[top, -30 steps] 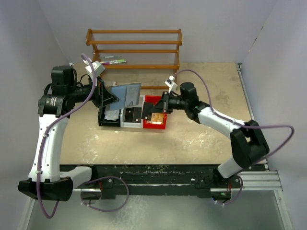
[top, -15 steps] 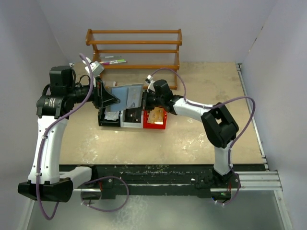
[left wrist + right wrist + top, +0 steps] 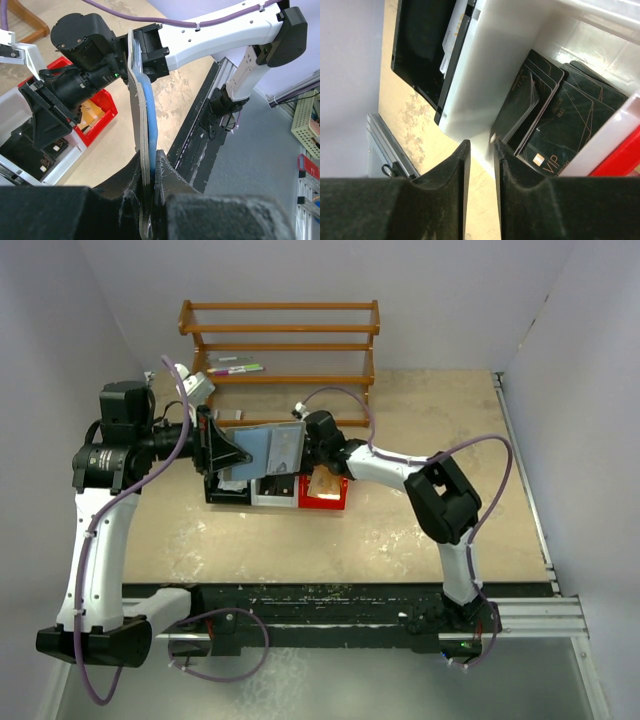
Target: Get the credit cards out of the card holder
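Left gripper [image 3: 149,161] pinches the holder [image 3: 262,445] at its left edge; right gripper [image 3: 480,165] sits slightly parted, empty. Expect it light and bendy; keep your pinch firm.

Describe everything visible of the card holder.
The card holder is a thin grey-blue folding case, opened into two squarish panels, one bluer, one greyer, slightly bowed. It is held in the air above the row of bins. The left end effector clamps one edge; the right end effector is well below it, down at the white middle bin, not touching it.
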You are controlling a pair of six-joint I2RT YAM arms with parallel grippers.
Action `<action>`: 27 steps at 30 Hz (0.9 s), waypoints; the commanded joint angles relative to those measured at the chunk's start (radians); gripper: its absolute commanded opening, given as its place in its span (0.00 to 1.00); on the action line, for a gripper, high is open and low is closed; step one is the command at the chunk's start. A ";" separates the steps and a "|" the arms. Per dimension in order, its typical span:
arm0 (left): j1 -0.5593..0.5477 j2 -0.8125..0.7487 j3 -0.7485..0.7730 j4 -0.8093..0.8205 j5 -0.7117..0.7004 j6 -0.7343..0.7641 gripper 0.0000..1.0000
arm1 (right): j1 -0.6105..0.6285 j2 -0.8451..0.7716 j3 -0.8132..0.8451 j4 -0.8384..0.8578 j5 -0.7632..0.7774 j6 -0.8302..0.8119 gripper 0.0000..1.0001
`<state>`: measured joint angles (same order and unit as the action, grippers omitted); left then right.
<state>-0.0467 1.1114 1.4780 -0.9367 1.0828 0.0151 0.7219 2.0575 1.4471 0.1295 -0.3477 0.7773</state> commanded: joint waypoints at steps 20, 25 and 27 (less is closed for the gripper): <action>0.002 -0.012 -0.001 0.102 0.170 -0.100 0.04 | -0.137 -0.885 -0.600 0.473 -0.187 0.118 0.82; 0.002 -0.009 -0.030 0.159 0.203 -0.169 0.04 | -0.136 -0.929 -0.670 0.658 -0.265 0.189 0.85; 0.002 -0.009 -0.045 0.193 0.223 -0.201 0.04 | -0.130 -0.917 -0.674 0.760 -0.275 0.224 0.86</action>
<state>-0.0467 1.1103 1.4513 -0.8509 1.2278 -0.1062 0.5823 1.1511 0.7773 0.5880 -0.5400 0.9077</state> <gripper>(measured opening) 0.131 0.850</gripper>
